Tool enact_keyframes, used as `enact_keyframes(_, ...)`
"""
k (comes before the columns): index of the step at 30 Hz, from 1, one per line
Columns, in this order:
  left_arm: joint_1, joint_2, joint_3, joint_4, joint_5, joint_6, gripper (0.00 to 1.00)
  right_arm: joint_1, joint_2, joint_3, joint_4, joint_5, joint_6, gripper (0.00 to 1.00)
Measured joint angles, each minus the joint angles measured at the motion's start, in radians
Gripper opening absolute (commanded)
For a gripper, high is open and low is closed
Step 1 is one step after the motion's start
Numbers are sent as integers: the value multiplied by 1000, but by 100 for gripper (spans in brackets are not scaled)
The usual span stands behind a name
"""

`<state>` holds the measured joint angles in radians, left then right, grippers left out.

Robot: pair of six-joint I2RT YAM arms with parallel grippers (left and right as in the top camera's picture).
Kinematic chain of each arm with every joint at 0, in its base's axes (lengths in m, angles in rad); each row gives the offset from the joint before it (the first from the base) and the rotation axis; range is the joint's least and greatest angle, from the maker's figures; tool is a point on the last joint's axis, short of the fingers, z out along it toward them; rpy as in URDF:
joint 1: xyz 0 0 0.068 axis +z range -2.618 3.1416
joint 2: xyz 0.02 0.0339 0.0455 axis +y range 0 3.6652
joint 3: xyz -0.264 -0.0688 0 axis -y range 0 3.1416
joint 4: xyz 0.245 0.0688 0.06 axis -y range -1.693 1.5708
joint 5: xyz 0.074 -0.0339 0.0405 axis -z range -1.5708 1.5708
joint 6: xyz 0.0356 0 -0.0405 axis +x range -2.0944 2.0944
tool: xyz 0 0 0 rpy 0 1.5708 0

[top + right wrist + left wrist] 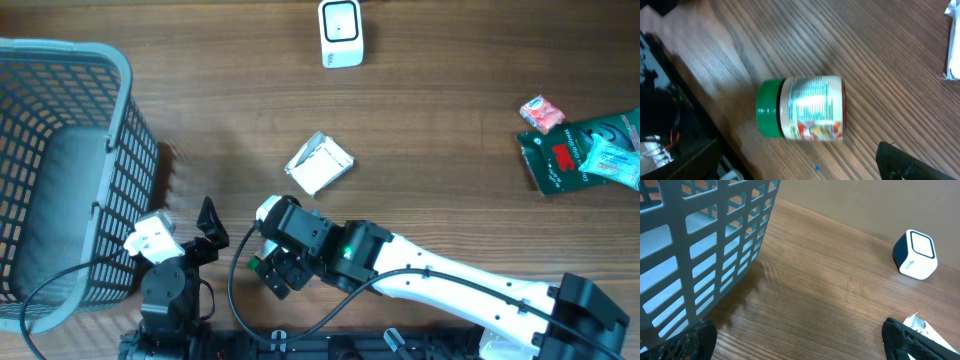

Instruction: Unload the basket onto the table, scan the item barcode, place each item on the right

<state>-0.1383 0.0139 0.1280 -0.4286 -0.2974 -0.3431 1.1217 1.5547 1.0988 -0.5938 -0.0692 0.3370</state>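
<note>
Sideways on the brown wooden table lies the green-lidded, label-wrapped jar, its long axis running across the right wrist view and its lid pointing left. The right gripper is spread wide over the jar and grips nothing. The left gripper is equally wide and empty.

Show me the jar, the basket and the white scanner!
jar (810,102), right wrist view, on its label
basket (60,46), overhead view, on its far rim
scanner (341,30), overhead view, on its top face

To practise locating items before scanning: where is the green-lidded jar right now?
In the right wrist view, the jar lies on its side on the table, mid-frame, just ahead of the right end effector, lid toward frame-left.
</note>
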Motion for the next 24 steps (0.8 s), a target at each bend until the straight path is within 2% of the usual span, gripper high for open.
enact_keyframes(6, 0, 0, 0, 0, 0, 0, 100, 77, 74, -1, 56, 80, 2, 100)
enact_keyframes(11, 0, 0, 0, 0, 0, 0, 100, 81, 189, -3, 87, 123, -6, 100)
enact_keyframes(15, 0, 0, 0, 0, 0, 0, 100, 81, 209, -5, 123, 133, -10, 100)
enact_keyframes(18, 0, 0, 0, 0, 0, 0, 100, 81, 209, -5, 142, 135, -9, 89)
enact_keyframes(20, 0, 0, 0, 0, 0, 0, 100, 81, 209, -5, 148, 141, -3, 76)
enact_keyframes(22, 0, 0, 0, 0, 0, 0, 100, 81, 209, -5, 150, 141, 6, 70)
enact_keyframes(24, 0, 0, 0, 0, 0, 0, 100, 81, 209, -5, 148, 142, 6, 67)
